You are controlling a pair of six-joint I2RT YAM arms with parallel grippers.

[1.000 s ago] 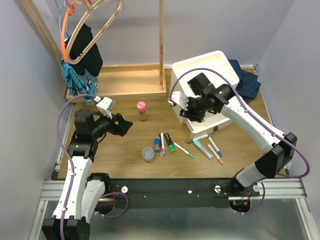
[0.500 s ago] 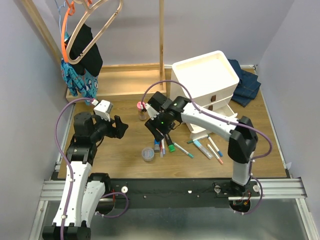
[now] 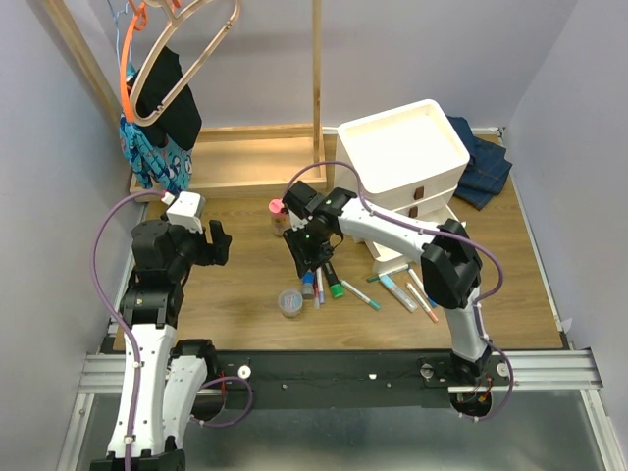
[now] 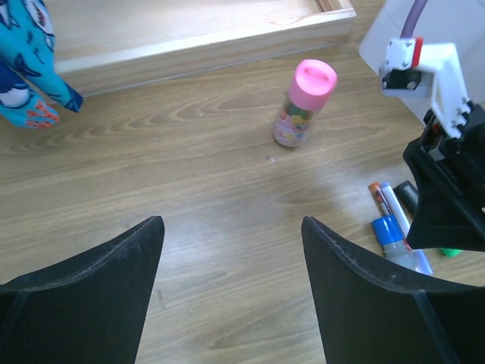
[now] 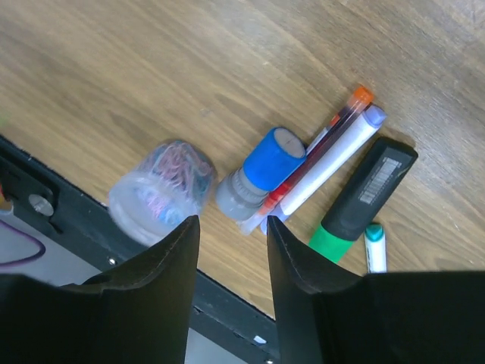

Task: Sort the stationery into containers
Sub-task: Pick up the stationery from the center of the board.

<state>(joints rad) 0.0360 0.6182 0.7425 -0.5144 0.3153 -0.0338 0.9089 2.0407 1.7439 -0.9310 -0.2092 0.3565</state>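
White drawers stand at two o'clock on the counter, the lowest one sticking out. The right hand was busy at their front a second ago. It has since swung across to the stationery near the centre and hangs over it. Its fingers are spread with nothing between them.

Seen from its wrist, the tub lies at nine o'clock, clear, with coloured bits showing through. The tube, pale with a blue cap, lies just beside it at twelve. Two slim markers rest against the tube, one orange-capped. The thick marker, black with a green end, lies at two o'clock beside them.

From above, the bottle, pink-capped and upright, stands at eleven o'clock from the right hand, apart from the rest. The left hand has drawn back toward nine o'clock. It too is released and empty, its fingers wide.
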